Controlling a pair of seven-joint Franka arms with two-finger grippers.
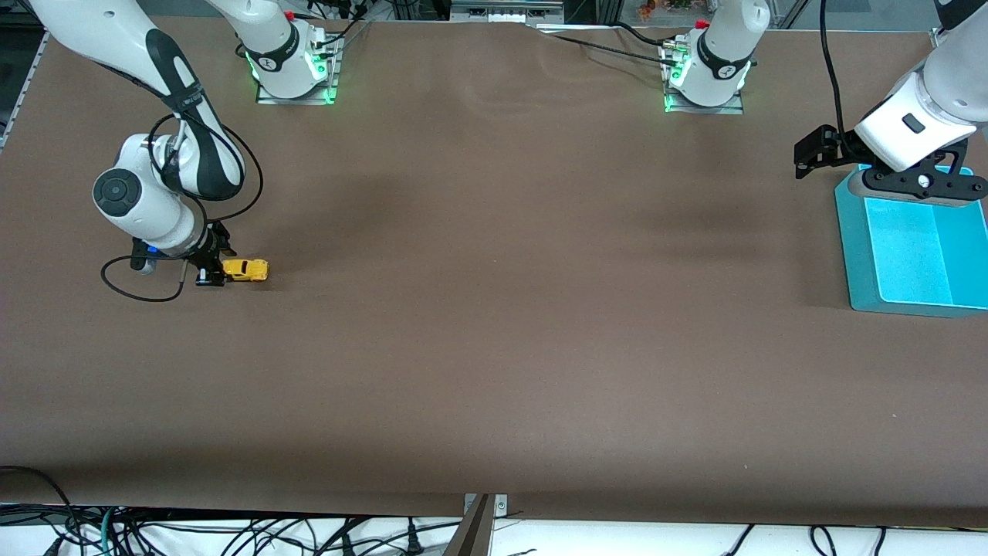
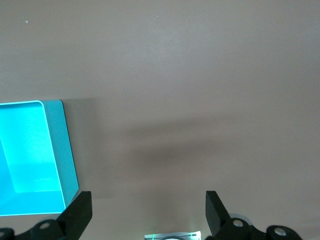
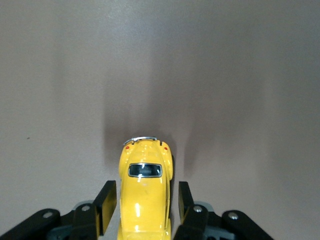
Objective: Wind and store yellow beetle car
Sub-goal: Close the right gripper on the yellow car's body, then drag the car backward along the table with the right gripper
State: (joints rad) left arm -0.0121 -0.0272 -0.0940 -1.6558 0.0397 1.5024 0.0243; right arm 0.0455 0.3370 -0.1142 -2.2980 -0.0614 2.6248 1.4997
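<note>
The yellow beetle car (image 1: 246, 269) (image 3: 144, 192) sits on the brown table (image 1: 494, 309), at the right arm's end, well apart from the teal tray (image 1: 911, 247) (image 2: 35, 155), which holds nothing. The right gripper (image 1: 210, 272) (image 3: 142, 207) is down at the car with a finger along each flank; whether they clamp it cannot be told. The left gripper (image 1: 810, 154) (image 2: 149, 212) waits with its jaws spread beside the tray.
</note>
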